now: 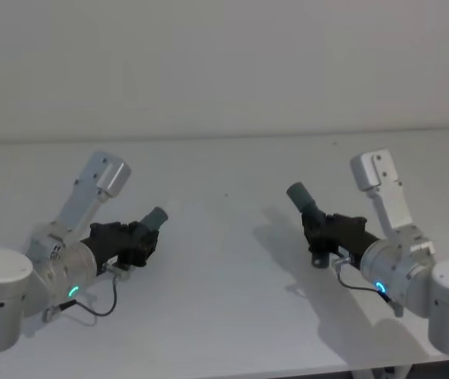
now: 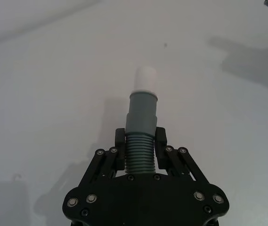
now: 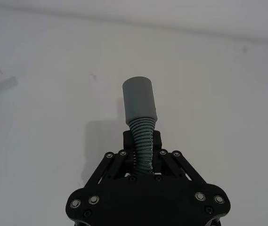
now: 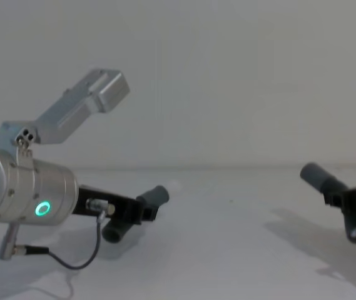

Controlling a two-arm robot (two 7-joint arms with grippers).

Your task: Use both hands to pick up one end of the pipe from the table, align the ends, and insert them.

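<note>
L hand (image 2: 140, 139) clamps pipe (image 2: 139, 157), cuff (image 2: 142, 113) aimed inward, upward

A broad run of open tabletop (image 1: 224, 276) lay between the left claw (image 1: 145, 235), gripping one pipe piece (image 1: 155, 219), and the right claw (image 1: 317, 227), gripping the other pipe piece (image 1: 301, 197)

No writing, label or number is legible (the table (image 1: 224, 316) is plain).

Above the matte, smooth table (image 1: 224, 316), the left pipe piece (image 2: 142, 117) and right pipe piece (image 3: 140, 99) are seen as dull grey plastic, ribbed at the bends and smooth-cuffed. The left gripper (image 2: 140, 139) and right gripper (image 3: 142, 140) are moulded in matte black plastic, and the left wrist (image 4: 46, 181) is finished in satin silver metal.
</note>
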